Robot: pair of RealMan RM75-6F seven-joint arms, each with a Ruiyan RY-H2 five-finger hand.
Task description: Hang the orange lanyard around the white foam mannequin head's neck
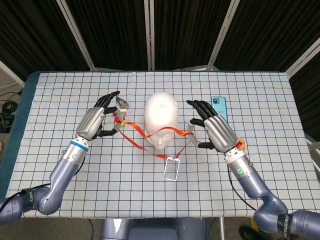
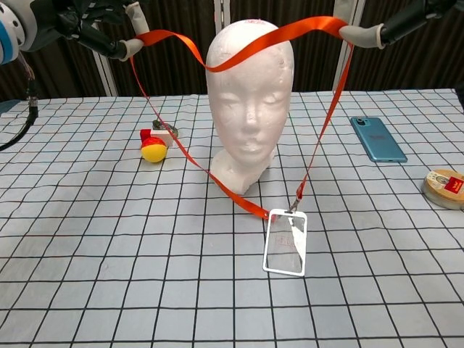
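Observation:
The white foam mannequin head (image 1: pixel 161 114) (image 2: pixel 250 101) stands upright mid-table, facing me. The orange lanyard (image 1: pixel 134 127) (image 2: pixel 254 42) is stretched wide between both hands, and its upper band crosses the forehead in the chest view. My left hand (image 1: pixel 101 119) (image 2: pixel 101 32) holds the strap's left end beside the head, fingers spread. My right hand (image 1: pixel 212 127) (image 2: pixel 377 30) carries the right end over its thumb. Both side bands run down to the clear badge holder (image 1: pixel 172 169) (image 2: pixel 285 243), which hangs in the air in front of the neck.
A yellow and red ball (image 2: pixel 153 149) with a small clip lies left of the head, under my left hand. A teal phone (image 1: pixel 219 107) (image 2: pixel 377 138) lies to the right. A tape roll (image 2: pixel 444 187) sits at the right edge. A checked cloth (image 1: pixel 160 200) covers the table.

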